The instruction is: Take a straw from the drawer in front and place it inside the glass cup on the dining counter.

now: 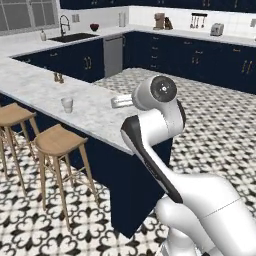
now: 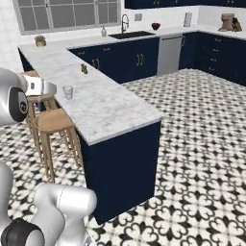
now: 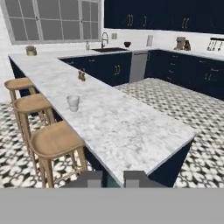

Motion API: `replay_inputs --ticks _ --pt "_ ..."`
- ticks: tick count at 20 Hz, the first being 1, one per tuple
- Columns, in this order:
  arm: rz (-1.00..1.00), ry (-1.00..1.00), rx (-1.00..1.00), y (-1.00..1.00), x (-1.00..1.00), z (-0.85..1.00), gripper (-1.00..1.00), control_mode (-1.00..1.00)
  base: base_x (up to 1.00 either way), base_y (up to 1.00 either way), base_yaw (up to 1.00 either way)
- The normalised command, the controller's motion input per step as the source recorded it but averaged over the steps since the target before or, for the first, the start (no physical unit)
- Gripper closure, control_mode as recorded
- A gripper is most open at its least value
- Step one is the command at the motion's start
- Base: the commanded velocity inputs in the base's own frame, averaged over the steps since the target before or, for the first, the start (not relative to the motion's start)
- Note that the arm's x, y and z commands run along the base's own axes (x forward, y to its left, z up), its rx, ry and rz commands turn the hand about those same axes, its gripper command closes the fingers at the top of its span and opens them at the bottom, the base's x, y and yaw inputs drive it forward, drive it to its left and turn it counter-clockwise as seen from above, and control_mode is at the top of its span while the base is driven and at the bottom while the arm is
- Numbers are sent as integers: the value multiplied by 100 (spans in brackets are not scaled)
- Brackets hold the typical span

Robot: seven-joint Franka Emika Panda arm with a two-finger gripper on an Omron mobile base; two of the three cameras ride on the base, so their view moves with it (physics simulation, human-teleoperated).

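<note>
The glass cup stands upright on the dining counter, near its stool-side edge. My gripper hovers off the counter's near end, well short of the cup, which lies ahead and to the left in the hand view. The fingertips stand apart, with nothing held; the dark strip between them is the navy cabinet beyond. The drawer is out of view.
Two brown shakers stand on the counter beyond the cup. Wooden stools line its left side. A sink and navy cabinets run along the far wall, with patterned floor tiles to the right.
</note>
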Motion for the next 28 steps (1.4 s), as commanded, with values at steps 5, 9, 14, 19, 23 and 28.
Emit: replay_inputs --ticks 5,9,14,19,23,28 --pt "0 0 0 0 0 0 100 100 3 100 -49" --pt "0 0 0 0 0 0 100 100 3 100 -47" --pt "0 0 0 0 0 0 100 100 0 100 -47" --pt "0 0 0 0 0 0 100 100 0 100 -46" --pt "0 0 0 0 0 0 100 100 0 100 -45" --pt "0 0 0 0 0 0 100 100 0 100 -44"
